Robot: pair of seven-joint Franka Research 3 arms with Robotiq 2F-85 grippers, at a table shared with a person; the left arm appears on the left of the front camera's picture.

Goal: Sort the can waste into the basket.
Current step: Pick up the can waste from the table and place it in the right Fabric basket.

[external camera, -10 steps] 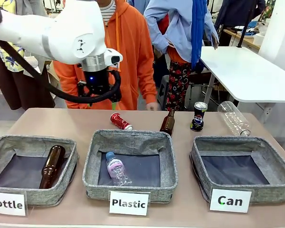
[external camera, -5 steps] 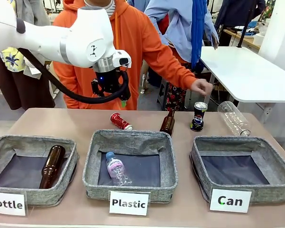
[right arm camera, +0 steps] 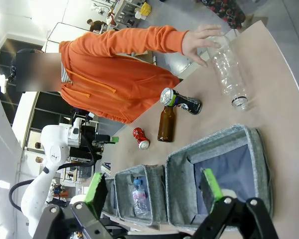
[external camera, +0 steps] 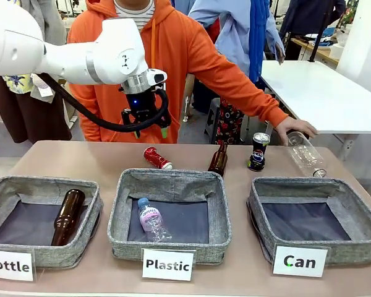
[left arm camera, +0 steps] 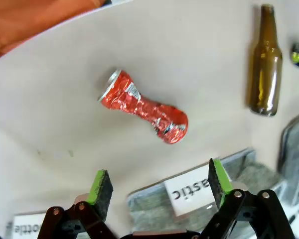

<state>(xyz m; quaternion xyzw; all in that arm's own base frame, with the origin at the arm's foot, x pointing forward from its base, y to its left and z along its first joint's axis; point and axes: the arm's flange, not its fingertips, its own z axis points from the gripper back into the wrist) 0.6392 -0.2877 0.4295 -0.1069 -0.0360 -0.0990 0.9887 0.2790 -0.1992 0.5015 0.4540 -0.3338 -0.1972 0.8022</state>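
The crushed red can (external camera: 157, 158) lies on the table behind the middle bin. My left gripper (external camera: 151, 131) hangs open a little above it. Seen from the left wrist, the red can (left arm camera: 143, 106) lies beyond my open left gripper (left arm camera: 159, 184), with nothing between the green pads. The dark can (external camera: 258, 151) stands upright to the right, behind the grey basket (external camera: 300, 184) labelled "Can". My right gripper (right arm camera: 154, 186) is open and high above the basket (right arm camera: 257, 169), with the dark can (right arm camera: 182, 102) and the red can (right arm camera: 140, 138) farther off.
A brown bottle (external camera: 218, 159) lies between the two cans. A person's hand (external camera: 295, 127) rests on a clear plastic bottle (external camera: 304, 153) at the back right. The "Plastic" bin (external camera: 170, 179) holds a small bottle and the "Bottle" bin (external camera: 43, 184) a brown one.
My left arm has swung right and lower, to above the red can. The person's arm has reached across to the clear bottle at the right. The cans have not moved.
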